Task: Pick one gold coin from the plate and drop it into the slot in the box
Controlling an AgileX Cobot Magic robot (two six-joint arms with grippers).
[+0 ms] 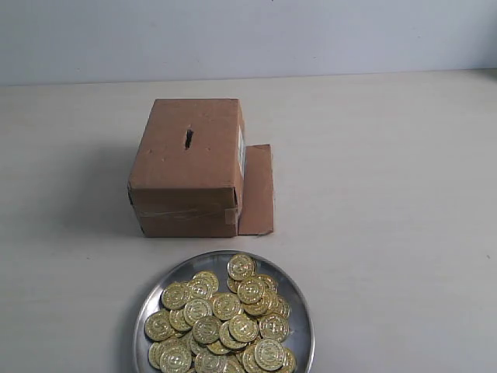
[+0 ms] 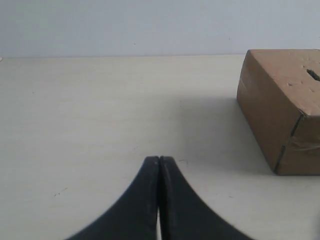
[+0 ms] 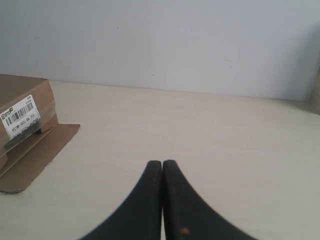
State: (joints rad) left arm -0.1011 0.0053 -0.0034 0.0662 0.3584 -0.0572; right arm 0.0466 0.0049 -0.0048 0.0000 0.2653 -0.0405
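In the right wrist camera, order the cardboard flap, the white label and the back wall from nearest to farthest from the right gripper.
From the right gripper:
1. Flap, lying flat on the table beside the box.
2. White label, on the box's side just behind the flap.
3. Back wall, beyond the table's far edge.

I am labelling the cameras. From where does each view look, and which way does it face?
Exterior view: high, looking down on the brown cardboard box, the round silver metal plate and gold coins; no robot part shows.
Left wrist view: low over the table, facing the wall; shut left claw.
Right wrist view: likewise; shut right claw.
Shared: all three show the box.
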